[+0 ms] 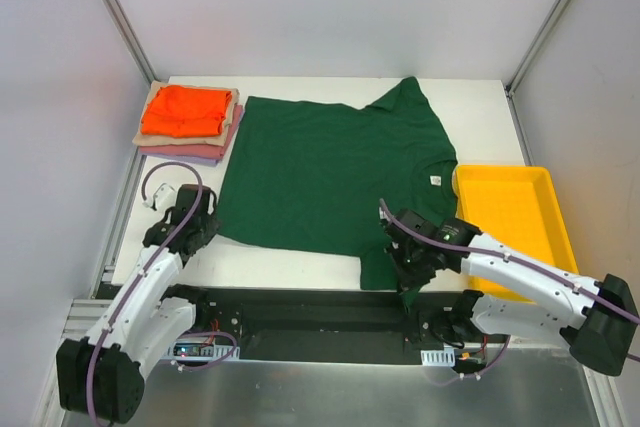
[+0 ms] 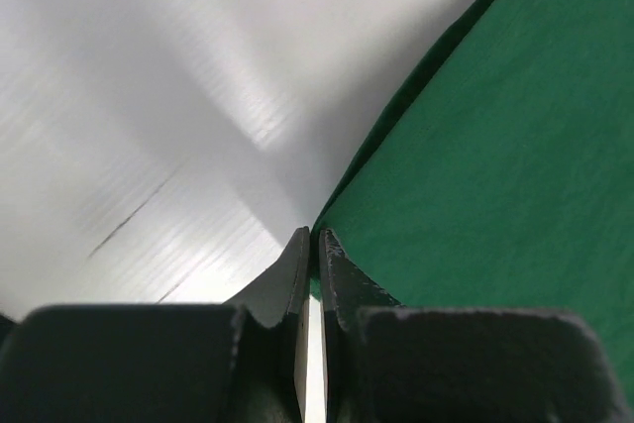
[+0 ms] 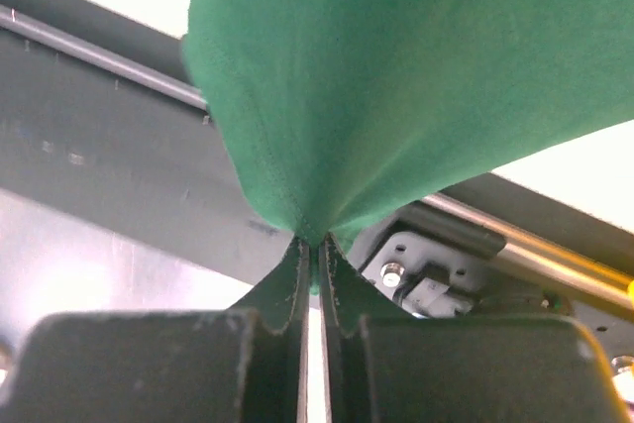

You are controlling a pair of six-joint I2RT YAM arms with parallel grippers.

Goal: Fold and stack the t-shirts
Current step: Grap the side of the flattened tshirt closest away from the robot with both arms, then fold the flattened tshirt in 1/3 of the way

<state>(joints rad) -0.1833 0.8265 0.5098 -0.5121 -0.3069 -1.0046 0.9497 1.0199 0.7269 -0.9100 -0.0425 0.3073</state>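
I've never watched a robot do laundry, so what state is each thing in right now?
green t-shirt: spread flat, unfolded, near sleeve pinched.
folded t-shirts: stacked, orange on top.
left claw: shut at the green t-shirt's edge; grip unclear.
right claw: shut on the green t-shirt's sleeve.
yellow tray: lying flat beside the shirt.

Yellow tray point(image 1: 508, 209), white table point(image 1: 290, 263)

The green shirt point(image 1: 330, 182) is plain and dark. At ten o'clock sit an orange shirt point(image 1: 185, 110), tan shirt point(image 1: 143, 136) and pink shirt point(image 1: 190, 153); at three o'clock, a yellow tray point(image 1: 510, 219).
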